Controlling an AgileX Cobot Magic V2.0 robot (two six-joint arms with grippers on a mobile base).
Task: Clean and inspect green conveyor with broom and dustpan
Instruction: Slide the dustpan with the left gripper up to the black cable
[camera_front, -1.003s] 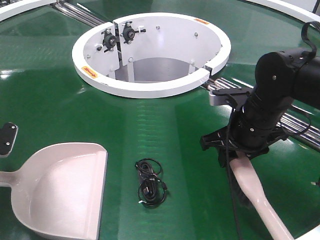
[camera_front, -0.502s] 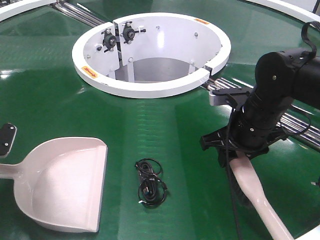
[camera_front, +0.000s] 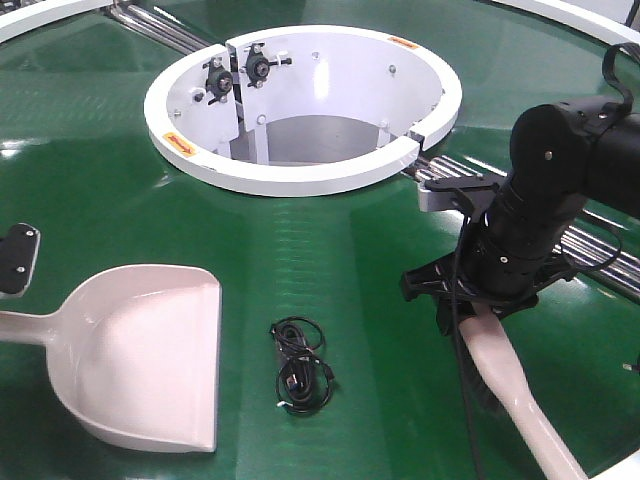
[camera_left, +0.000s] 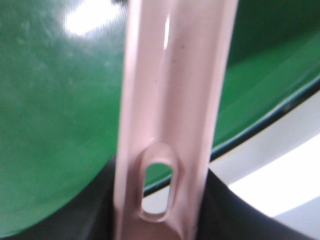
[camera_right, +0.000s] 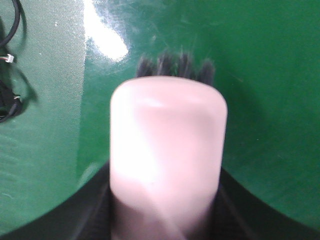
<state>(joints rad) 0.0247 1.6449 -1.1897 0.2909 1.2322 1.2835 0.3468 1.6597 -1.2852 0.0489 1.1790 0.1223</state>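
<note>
The green conveyor (camera_front: 340, 250) fills the front view. On it at lower left lies the pale pink dustpan (camera_front: 140, 350), its mouth facing right and its handle running off the left edge. My left gripper (camera_left: 160, 205) is shut on that handle near the slot hole (camera_left: 159, 182); only a black part of it (camera_front: 15, 258) shows in the front view. At right, my right gripper (camera_front: 487, 300) is shut on the broom (camera_front: 520, 395), whose handle points to the lower right. The broom (camera_right: 167, 150) has dark bristles (camera_right: 175, 67) close to the belt.
A coiled black cable (camera_front: 300, 365) lies on the belt between dustpan and broom, also seen as the cable (camera_right: 7, 95) at the right wrist view's left edge. The white ring hub (camera_front: 300, 180) stands behind. Silver rollers (camera_front: 600, 255) run at right.
The dustpan has slid right and slightly away, turning a little, with my left gripper rising at the left edge. The right arm and broom have not moved.
</note>
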